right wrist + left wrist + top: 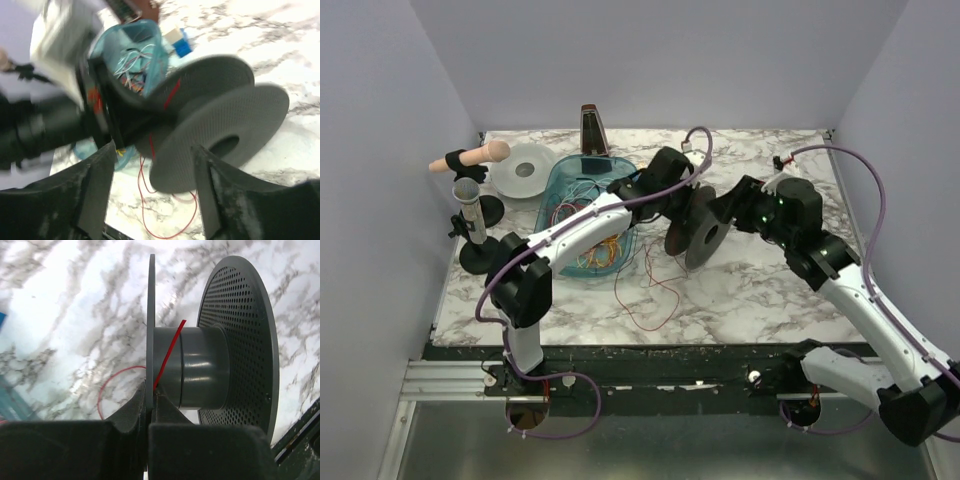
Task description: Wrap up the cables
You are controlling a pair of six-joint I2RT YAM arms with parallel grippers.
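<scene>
A black perforated spool [692, 225] is held up in the air over the table's middle. My left gripper [670, 205] is shut on its thin flange [150, 315], the jaws pinching the rim [150, 390]. A thin red cable [169, 352] runs across the grey hub and trails in loops over the marble [655, 290]. My right gripper [722, 212] is open just right of the spool; in the right wrist view its fingers [152, 150] spread wide in front of the spool [220, 130] without touching it. The red cable [150, 200] hangs below the spool.
A blue basket [552, 185] left of the spool holds a tangle of red, yellow and white cables [600, 250]. A brown metronome-like object [593, 130], a white spool [523, 170] and a black stand with a metal cylinder [470, 210] stand at the back left.
</scene>
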